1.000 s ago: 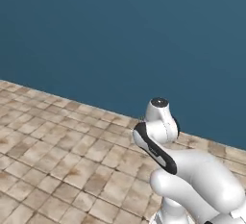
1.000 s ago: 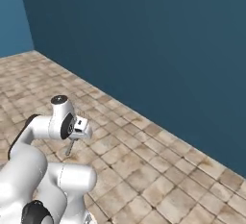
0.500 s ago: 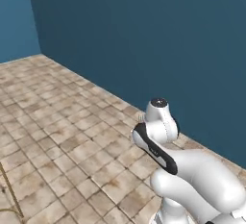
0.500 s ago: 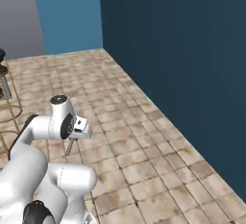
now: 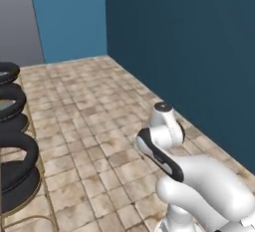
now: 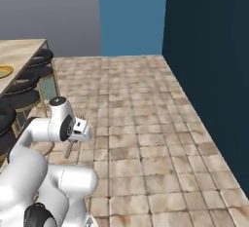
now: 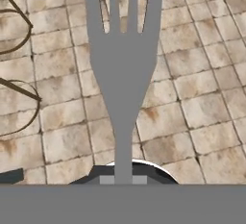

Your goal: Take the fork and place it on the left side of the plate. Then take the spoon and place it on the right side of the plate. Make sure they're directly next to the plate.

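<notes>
The fork (image 7: 122, 69) fills the middle of the hand view, tines pointing away from me and its thin handle running down between my fingers. My gripper (image 7: 123, 178) is shut on that handle. In the right base view the gripper (image 6: 73, 141) hangs low over the tiled floor, and the fork (image 6: 69, 149) dangles from it as a thin grey sliver. The plate (image 6: 4, 71) shows as a yellow-green oval on the wooden counter at the far left edge. The spoon is out of view.
Black round stools (image 5: 12, 141) on thin brass frames stand along the left, also beside the counter (image 6: 22, 58). A dark blue wall (image 5: 189, 47) runs along the right and meets a lighter blue wall at a corner. Tiled floor (image 6: 146, 123) lies open between them.
The whole picture has swung sideways, so the base has turned. The stools and the counter with the plate have come into view. The fork stays gripped.
</notes>
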Robot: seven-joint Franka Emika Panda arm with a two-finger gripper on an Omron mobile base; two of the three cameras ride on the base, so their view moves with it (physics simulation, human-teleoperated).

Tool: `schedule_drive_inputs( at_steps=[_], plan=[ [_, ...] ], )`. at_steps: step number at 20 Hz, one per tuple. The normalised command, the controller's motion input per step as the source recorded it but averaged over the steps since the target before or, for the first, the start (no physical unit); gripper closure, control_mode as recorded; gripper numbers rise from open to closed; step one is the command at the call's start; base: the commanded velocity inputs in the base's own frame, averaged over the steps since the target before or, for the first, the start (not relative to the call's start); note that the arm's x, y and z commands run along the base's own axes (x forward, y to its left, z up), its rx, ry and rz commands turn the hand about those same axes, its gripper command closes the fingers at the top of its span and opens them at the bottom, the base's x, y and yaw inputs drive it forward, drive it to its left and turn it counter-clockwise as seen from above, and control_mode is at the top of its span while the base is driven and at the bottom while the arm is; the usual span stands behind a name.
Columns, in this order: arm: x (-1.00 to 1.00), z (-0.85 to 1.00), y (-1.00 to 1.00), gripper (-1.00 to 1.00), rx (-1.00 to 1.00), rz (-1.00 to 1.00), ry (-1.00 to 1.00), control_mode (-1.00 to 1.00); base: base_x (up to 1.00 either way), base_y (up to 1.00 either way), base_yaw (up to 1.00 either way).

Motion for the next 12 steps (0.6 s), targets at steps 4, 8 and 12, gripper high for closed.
schedule_drive_inputs(
  at_steps=[4, 8, 12],
  plan=[
    [0.0, 0.0, 0.0, 1.0, 0.0, 0.0, 0.0, 1.0, 1.0, -0.04, 0.43],
    [0.0, 0.0, 0.0, 1.0, 0.0, 0.0, 0.0, 1.0, 1.0, -0.04, 0.43],
    [0.0, 0.0, 0.0, 1.0, 0.0, 0.0, 0.0, 1.0, 1.0, -0.09, 0.43]
  ],
)
